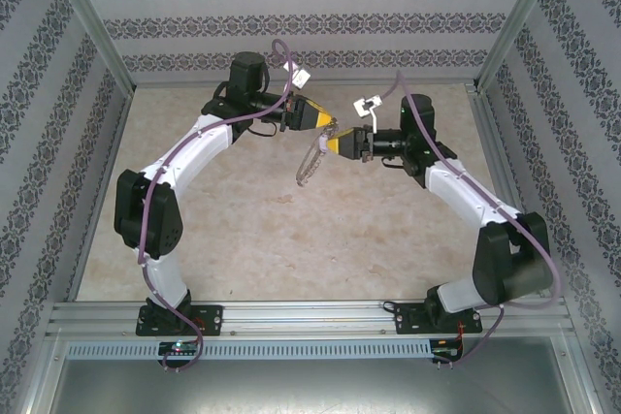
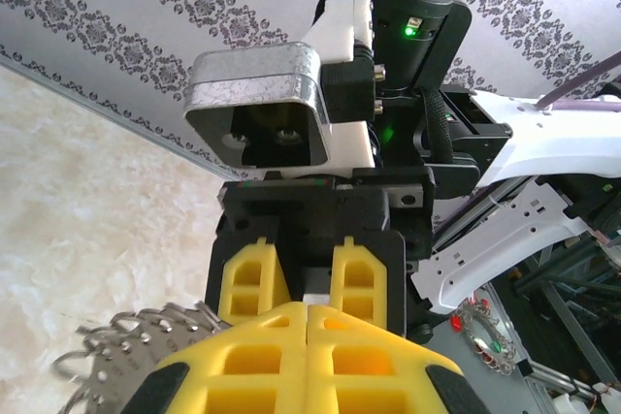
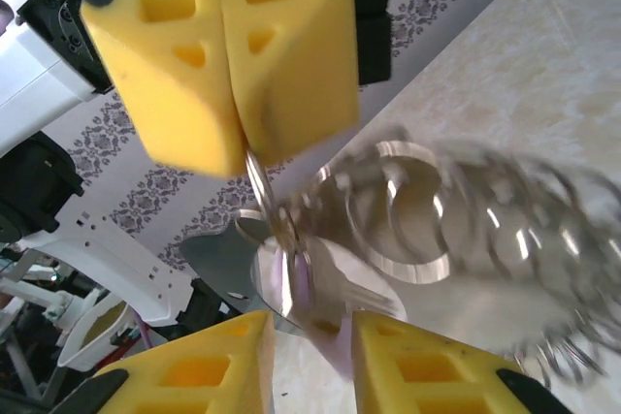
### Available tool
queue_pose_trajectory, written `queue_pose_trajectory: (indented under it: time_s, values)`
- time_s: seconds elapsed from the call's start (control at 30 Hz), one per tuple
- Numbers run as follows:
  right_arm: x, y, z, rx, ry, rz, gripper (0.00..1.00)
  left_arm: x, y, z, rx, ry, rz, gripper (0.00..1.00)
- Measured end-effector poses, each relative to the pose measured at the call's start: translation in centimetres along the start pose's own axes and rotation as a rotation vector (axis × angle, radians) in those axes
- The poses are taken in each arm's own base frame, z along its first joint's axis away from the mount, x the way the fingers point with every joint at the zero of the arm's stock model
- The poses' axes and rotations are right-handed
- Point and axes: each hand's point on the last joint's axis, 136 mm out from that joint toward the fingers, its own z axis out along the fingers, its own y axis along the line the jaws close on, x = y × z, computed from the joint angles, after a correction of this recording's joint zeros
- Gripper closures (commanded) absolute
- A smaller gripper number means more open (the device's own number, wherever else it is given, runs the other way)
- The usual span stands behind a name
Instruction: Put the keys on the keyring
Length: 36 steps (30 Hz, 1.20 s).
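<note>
Your left fingers [image 3: 146,113] are pressed fully together, and the wrist views show them pinching the thin wire rim of the keyring [image 1: 310,162]. The keyring hangs clear of the counter [image 1: 243,230], toward its far side, between the two arms. Just right of the hoop, your right fingers [image 3: 388,336] stand a narrow gap apart, with the key [image 3: 335,346] sitting in that gap close to the rim. I cannot tell whether they actually clamp it.

The task looks about midway: the ring is lifted and steadied and the key has been brought up to it, but no picture shows the key threaded on. That threading is what remains.

The hoop is slim grey metal, bright and reflective, and its edge is crowded with small wire loops [image 3: 505,239] that blur together. The key is a flat, pale sliver, far smaller than the hoop. Both pairs of fingers are blocky yellow wedges with hollow pockets, and the counter is matte, marbled beige.
</note>
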Motion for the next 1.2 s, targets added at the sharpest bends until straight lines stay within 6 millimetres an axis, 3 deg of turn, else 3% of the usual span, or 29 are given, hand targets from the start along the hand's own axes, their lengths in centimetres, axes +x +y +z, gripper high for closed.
queue_pose_trajectory:
  time_s: [0.13,0.27,0.57,0.83,1.07,1.2]
  values:
    - [-0.4,0.7,-2.1,0.033,-0.045,-0.014,0.68,-0.1,-0.3,-0.1,0.001,-0.004,0.006,1.00]
    - [-1.4,2.2,-3.1,0.046,-0.085,-0.048,0.54,-0.3,-0.3,-0.1,0.003,-0.010,0.015,1.00]
    - [-2.0,2.6,-1.9,0.063,-0.112,-0.034,0.52,-0.7,-0.4,-0.1,0.002,-0.018,0.015,1.00]
    - [-2.4,1.0,-0.8,0.070,-0.121,0.005,0.53,-0.6,-0.3,-0.1,0.001,-0.019,0.011,1.00]
    - [-3.9,0.5,-0.4,0.065,-0.150,0.005,0.60,-0.5,-0.2,0.0,-0.001,-0.022,0.013,1.00]
    - [-4.7,0.7,-0.4,0.054,-0.163,-0.004,0.79,-0.5,-0.1,0.0,-0.005,-0.025,0.010,1.00]
